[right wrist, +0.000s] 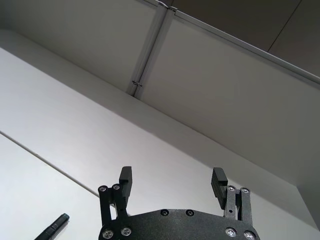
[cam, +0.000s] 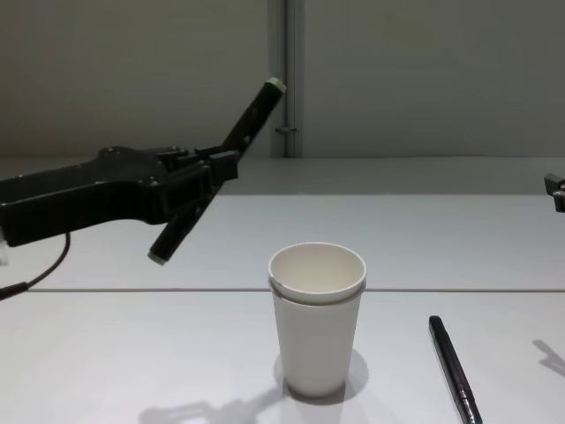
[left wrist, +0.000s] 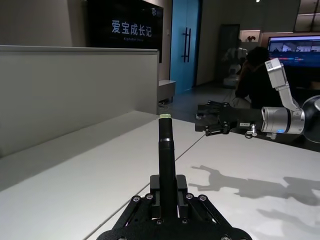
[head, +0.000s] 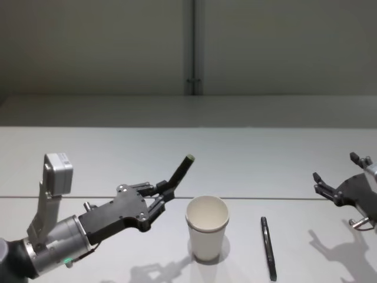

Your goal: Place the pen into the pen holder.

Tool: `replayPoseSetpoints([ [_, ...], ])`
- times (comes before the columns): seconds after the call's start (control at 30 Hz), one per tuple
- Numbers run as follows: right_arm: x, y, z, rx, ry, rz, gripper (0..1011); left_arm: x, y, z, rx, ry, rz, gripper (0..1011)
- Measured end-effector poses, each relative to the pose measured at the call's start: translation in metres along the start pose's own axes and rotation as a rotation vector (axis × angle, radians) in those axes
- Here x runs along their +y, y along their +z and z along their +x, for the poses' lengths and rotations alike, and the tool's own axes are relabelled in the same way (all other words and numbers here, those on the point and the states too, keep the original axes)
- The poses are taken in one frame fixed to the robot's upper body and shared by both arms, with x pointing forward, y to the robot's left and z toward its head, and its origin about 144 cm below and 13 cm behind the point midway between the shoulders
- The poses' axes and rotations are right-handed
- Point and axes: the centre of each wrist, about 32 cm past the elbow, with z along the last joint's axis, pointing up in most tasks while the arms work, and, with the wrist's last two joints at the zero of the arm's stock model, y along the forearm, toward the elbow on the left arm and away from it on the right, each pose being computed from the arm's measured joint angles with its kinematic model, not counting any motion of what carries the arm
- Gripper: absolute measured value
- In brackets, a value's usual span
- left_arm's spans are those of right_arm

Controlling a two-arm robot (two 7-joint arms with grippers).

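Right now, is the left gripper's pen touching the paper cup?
Apart. Chest view: the pen in the left gripper hangs up-left of the paper cup, a clear gap between.

Left hand (head: 167, 193) grips a tilted pen (head: 182, 168) left of the pen holder (head: 207, 230).

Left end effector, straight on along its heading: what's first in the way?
Looks free: the left end effector, shut on a pen, aims behind the pen holder, over the table toward the right arm's side. Depth unclear.
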Motion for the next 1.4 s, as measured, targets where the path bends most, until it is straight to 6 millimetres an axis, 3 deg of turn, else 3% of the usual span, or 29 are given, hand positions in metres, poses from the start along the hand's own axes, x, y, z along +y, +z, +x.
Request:
replayPoseSetpoints([
  [0.73,0.0,0.0,0.0,0.0,0.0,0.0,1009,-0.053,-0.004,-0.007,0.032,-0.294,-0.13,185],
  [1.4,0.0,0.0,0.0,0.0,0.0,0.0,1008,-0.082,-0.005,-0.021,0.043,-0.473,-0.182,185],
])
